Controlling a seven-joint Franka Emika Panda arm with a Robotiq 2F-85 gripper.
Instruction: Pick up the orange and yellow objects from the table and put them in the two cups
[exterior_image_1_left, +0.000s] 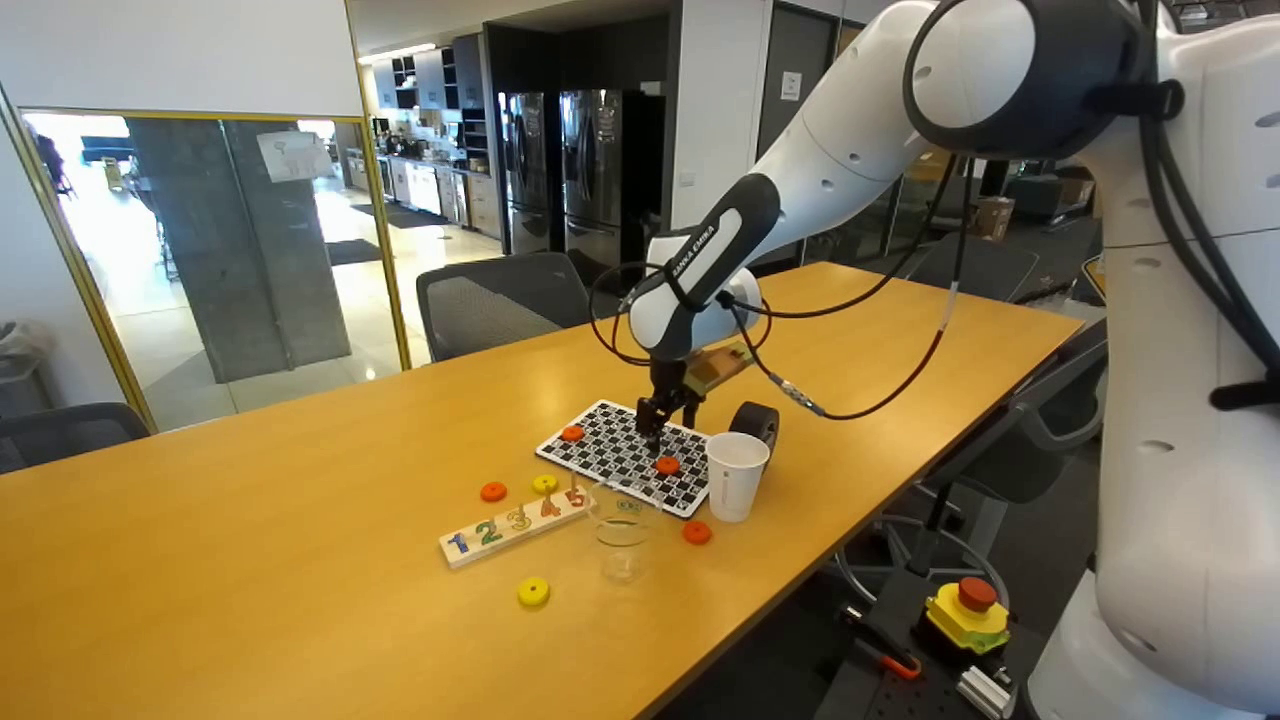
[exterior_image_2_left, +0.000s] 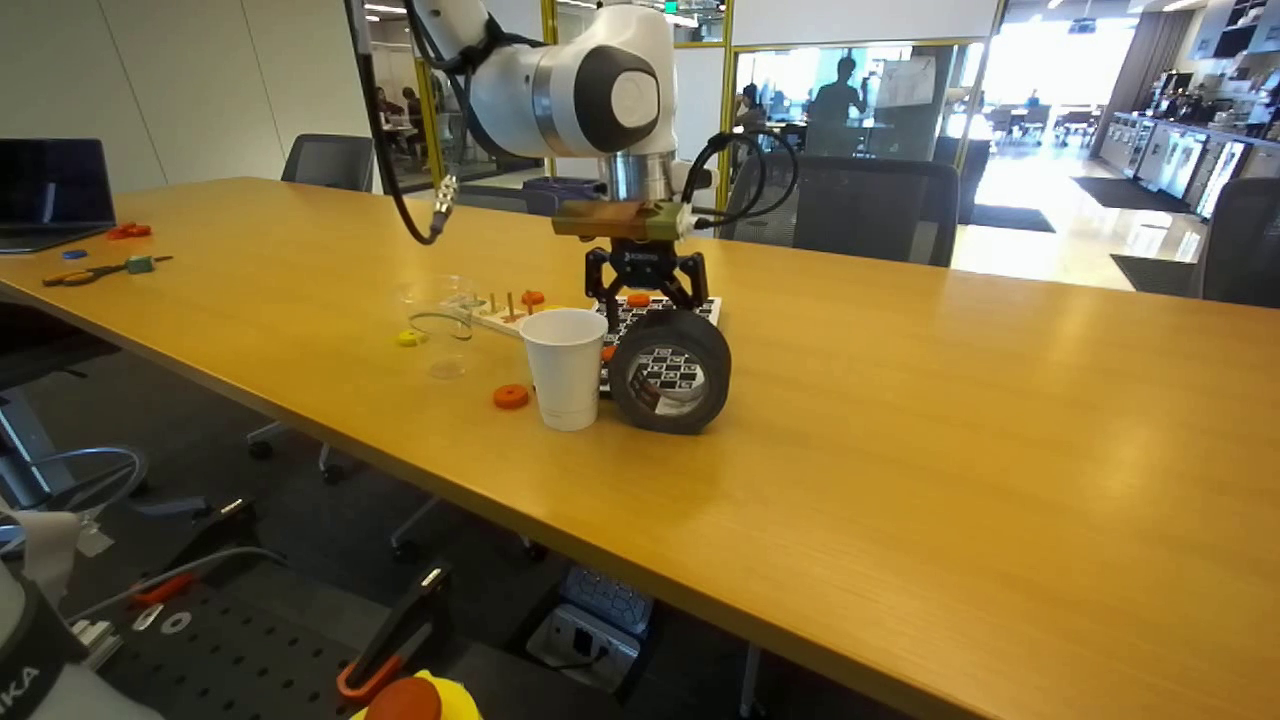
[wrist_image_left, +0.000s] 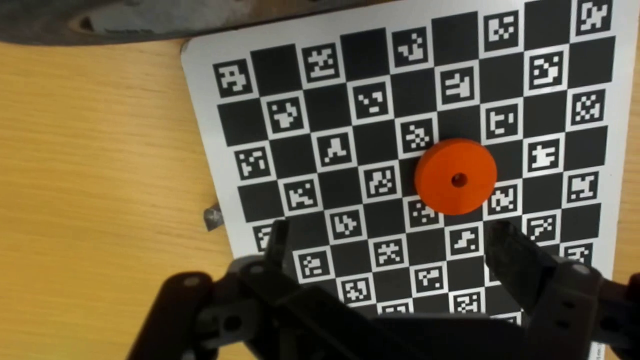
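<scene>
The gripper (wrist_image_left: 387, 240) hangs over the checkered board (exterior_image_1_left: 612, 452) with its jaws spread wide and nothing between them, presumably to leave room on either side of an orange disc (wrist_image_left: 456, 176). That disc lies flat on the squares, ahead of the jaws in the wrist view, so a small shift seems due before closing. Another orange disc (exterior_image_1_left: 572, 433) lies near the board's edge farthest from the white cup (exterior_image_1_left: 735, 480).

The white cup and the clear cup (exterior_image_1_left: 622, 535) stand mouth up near the long edge of the table (exterior_image_1_left: 300, 560) beside the arm (exterior_image_1_left: 1170, 420), likely so that pieces can simply be dropped in. A third orange disc (exterior_image_1_left: 697, 532) lies between them. A fourth orange disc (exterior_image_1_left: 493, 491) and two yellow discs (exterior_image_1_left: 534, 591) lie around the pegged number strip (exterior_image_1_left: 515, 528). A tape roll (exterior_image_1_left: 755, 420) stands on its rim by the white cup, where it could be knocked.
</scene>
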